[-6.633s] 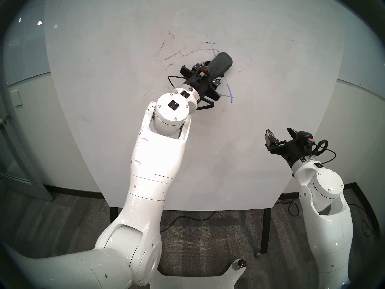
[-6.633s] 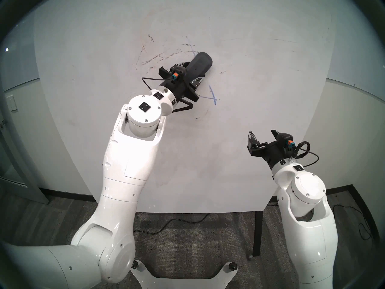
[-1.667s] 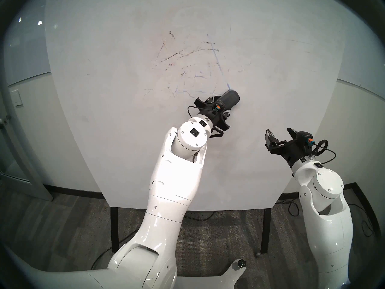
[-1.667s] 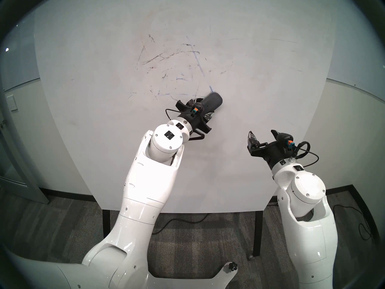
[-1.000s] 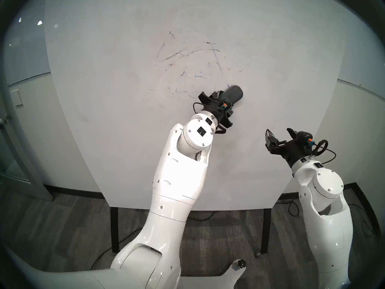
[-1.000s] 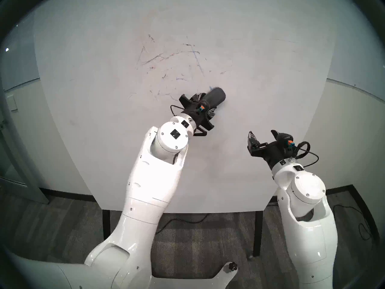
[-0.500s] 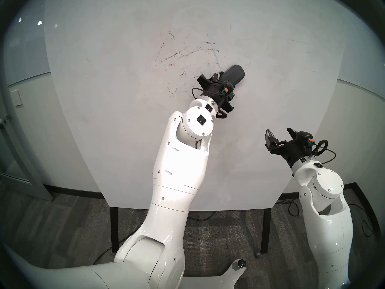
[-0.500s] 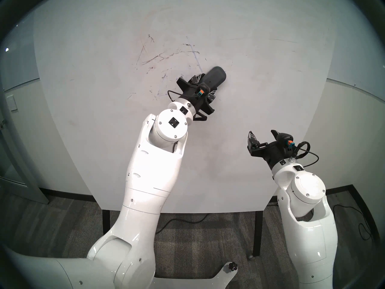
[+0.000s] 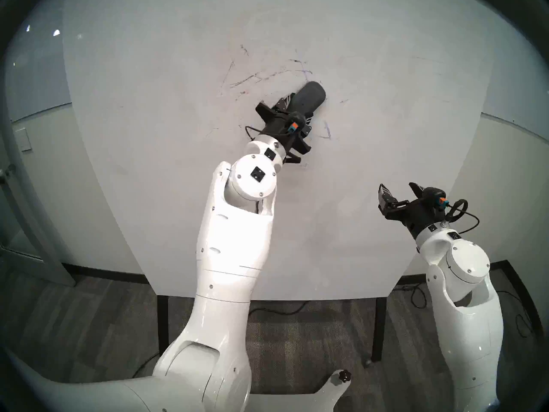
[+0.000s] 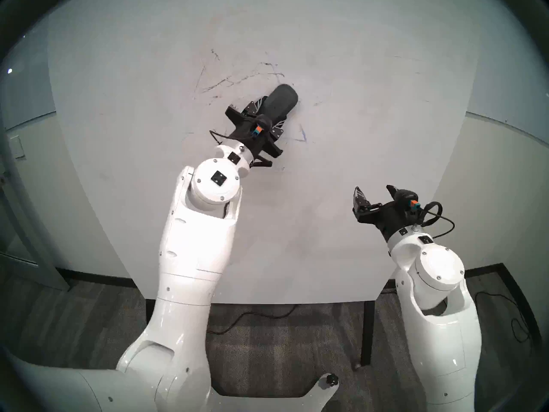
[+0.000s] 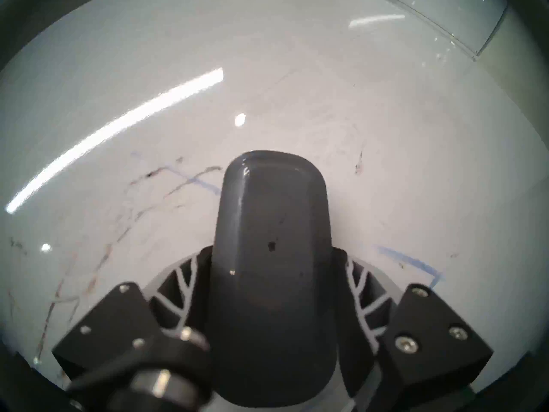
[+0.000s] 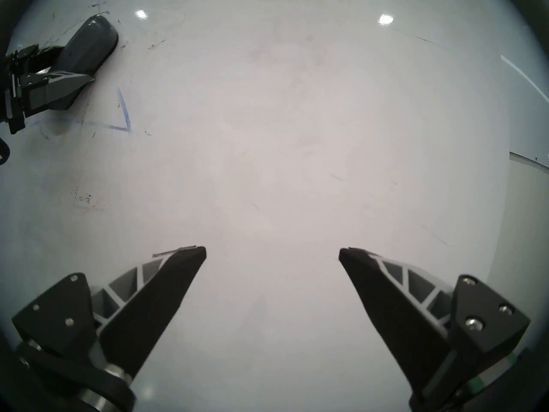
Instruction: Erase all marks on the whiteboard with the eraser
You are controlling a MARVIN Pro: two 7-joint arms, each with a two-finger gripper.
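Two arms face the whiteboard (image 9: 371,194). The left reaches up and forward, its gripper (image 9: 297,108) clamped on the eraser (image 9: 309,98), whose far end lies against the board among the marks (image 9: 326,130). The right gripper (image 9: 399,194) hangs low, jaws wide and empty.

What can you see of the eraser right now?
The eraser is a dark grey oblong pad with rounded ends, smooth and slightly glossy, with a tiny dark dot near its middle. The left gripper is shut on its lower half, fingers on either side. It tilts up and to the right in the head view, its far end against the whiteboard among faint streaks, just above a blue corner mark.
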